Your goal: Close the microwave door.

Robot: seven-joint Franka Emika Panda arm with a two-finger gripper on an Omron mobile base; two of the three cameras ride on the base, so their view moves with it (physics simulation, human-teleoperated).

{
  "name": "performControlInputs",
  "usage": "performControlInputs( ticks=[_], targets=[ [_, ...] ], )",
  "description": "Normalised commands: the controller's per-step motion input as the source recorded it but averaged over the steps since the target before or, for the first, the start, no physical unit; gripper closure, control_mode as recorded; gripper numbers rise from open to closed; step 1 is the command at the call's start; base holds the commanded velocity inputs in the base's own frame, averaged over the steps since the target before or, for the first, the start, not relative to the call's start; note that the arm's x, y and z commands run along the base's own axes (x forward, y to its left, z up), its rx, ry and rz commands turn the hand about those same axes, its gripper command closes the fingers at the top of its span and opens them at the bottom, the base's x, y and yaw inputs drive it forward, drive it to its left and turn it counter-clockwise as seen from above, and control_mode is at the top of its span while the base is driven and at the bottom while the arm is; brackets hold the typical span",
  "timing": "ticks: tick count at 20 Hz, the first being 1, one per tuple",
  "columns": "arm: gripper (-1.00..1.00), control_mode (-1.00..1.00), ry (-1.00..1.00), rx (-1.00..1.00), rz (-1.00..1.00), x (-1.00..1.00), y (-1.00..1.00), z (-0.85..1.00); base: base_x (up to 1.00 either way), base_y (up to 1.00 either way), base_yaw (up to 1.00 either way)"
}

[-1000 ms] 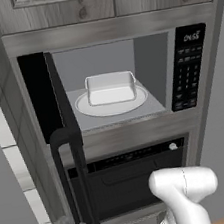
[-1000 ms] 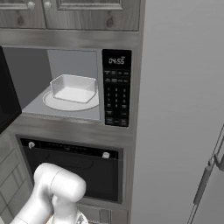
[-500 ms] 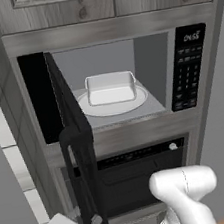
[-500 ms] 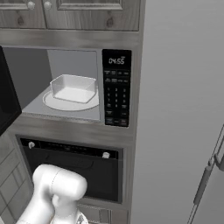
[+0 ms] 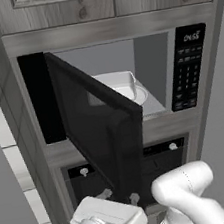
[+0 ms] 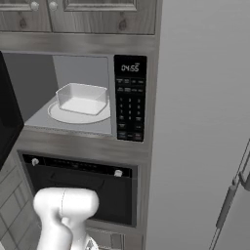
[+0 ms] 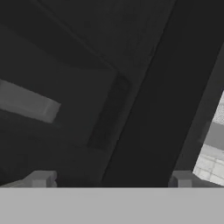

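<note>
The microwave door [image 5: 98,128], a black panel with a tinted window, stands about half open, swung out from its hinge on the left of the cavity. Its dark edge shows at the far left in the right base view [image 6: 7,122]. My gripper [image 5: 120,195] is low, just under the door's bottom edge, fingers open with nothing between them. In the hand view the door [image 7: 144,87] fills the picture at close range, and the gripper [image 7: 111,181] points straight at it. I cannot tell whether the fingertips [image 7: 41,178] touch the panel.
A white container [image 6: 82,97] sits on the round plate [image 6: 61,115] inside the microwave. The black keypad panel [image 5: 186,68] is to the right. The oven door [image 6: 105,188] with silver knobs lies below. Grey cabinets hang above, and a tall grey fridge side [image 6: 200,122] stands to the right.
The microwave door has swung from wide open to about half open. My hand has come up into the bottom of the left base view, close behind the door.
</note>
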Motion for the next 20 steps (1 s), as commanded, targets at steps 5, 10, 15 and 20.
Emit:
performControlInputs(
  ticks=[5,10,15,20],
  targets=[
    [-1.00,-1.00,-0.12,0.07,0.29,0.49,-1.00,-0.14,0.00,0.00,0.00],
    [-1.00,-1.00,-0.05,0.06,0.28,0.58,-1.00,-0.12,0.00,0.00,0.00],
    [-1.00,-1.00,-0.02,0.05,0.27,0.74,-1.00,-0.13,0.00,0.00,0.00],
    [-1.00,-1.00,0.00,0.04,0.26,0.84,-1.00,-0.10,0.00,0.00,0.00]
  ],
)
